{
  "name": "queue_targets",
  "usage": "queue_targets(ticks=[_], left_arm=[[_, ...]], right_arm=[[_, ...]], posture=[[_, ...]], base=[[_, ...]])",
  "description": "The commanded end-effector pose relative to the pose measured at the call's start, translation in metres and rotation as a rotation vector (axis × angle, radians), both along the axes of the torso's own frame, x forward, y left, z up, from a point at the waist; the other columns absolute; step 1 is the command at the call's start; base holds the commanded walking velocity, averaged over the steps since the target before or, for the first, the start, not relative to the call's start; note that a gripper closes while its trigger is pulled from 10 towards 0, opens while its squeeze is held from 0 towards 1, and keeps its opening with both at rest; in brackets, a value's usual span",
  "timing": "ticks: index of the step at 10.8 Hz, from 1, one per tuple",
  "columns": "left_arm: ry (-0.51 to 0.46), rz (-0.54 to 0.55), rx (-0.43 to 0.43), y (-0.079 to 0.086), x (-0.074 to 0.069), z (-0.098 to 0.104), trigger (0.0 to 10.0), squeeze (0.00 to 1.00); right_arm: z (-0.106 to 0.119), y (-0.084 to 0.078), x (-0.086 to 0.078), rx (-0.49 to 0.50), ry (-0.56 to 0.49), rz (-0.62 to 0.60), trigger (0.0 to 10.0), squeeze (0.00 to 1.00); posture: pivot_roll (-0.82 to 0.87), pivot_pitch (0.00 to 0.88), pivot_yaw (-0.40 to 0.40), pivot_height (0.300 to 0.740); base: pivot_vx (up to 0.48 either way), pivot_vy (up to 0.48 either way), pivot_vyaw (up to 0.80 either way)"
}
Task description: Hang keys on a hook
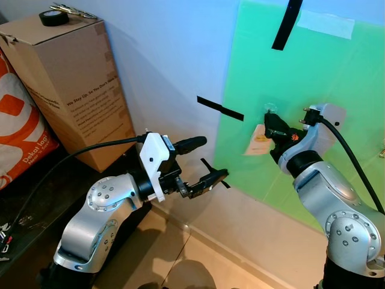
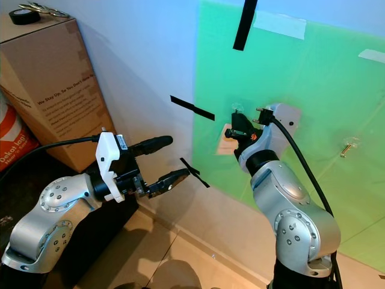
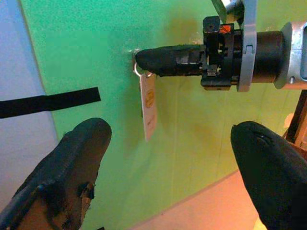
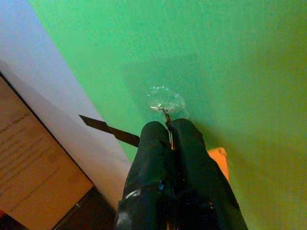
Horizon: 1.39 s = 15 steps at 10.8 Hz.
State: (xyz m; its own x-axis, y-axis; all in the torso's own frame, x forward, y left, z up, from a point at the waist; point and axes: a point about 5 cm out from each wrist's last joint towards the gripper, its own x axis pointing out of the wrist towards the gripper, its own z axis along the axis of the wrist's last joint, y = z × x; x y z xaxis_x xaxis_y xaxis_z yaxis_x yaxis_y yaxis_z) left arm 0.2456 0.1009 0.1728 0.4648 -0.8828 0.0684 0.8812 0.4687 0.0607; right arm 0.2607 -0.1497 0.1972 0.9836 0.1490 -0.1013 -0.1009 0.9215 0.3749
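A small clear hook is stuck on the green board on the wall. My right gripper is pressed up to it, shut on the thin key ring, whose wire reaches the hook. I cannot tell whether the ring is over the hook. A white and orange key tag dangles from the ring against the board. My left gripper is held out lower and to the left, open and with nothing in it, pointing at the board.
A tall cardboard box stands at the left with a black tape roll on top. An orange and white bag leans beside it. Black tape strips are on the wall. Tiled floor lies below.
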Motion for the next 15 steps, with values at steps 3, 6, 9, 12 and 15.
queue_targets(ticks=[3, 6, 9, 12, 15], left_arm=[[-0.031, 0.009, 0.006, 0.002, 0.000, 0.007, 10.0, 0.35], [-0.029, 0.009, 0.027, 0.002, -0.001, 0.004, 10.0, 0.34], [-0.031, 0.010, 0.052, 0.003, -0.003, 0.001, 10.0, 0.34], [-0.033, 0.014, 0.063, 0.004, -0.004, 0.000, 10.0, 0.34], [-0.028, 0.015, 0.063, 0.004, -0.005, -0.001, 10.0, 0.34]], right_arm=[[-0.039, -0.005, -0.006, -0.089, 0.229, -0.022, 10.0, 0.00], [-0.046, -0.005, -0.010, -0.132, 0.260, -0.022, 10.0, 0.00], [-0.045, -0.003, -0.011, -0.320, 0.230, 0.055, 10.0, 0.00], [-0.042, -0.011, -0.011, -0.439, 0.168, 0.057, 10.0, 0.00], [-0.054, -0.021, -0.015, -0.213, 0.246, 0.007, 10.0, 0.00]], posture=[[-0.11, 0.031, 0.024, 0.740], [-0.11, 0.026, 0.025, 0.740], [-0.11, 0.018, 0.024, 0.740], [-0.11, 0.016, 0.028, 0.740], [-0.11, 0.026, 0.028, 0.740]], base=[[0.000, 0.000, 0.00], [0.000, 0.000, 0.00], [0.000, 0.000, 0.00], [0.000, 0.000, 0.00], [0.000, 0.000, 0.00]])
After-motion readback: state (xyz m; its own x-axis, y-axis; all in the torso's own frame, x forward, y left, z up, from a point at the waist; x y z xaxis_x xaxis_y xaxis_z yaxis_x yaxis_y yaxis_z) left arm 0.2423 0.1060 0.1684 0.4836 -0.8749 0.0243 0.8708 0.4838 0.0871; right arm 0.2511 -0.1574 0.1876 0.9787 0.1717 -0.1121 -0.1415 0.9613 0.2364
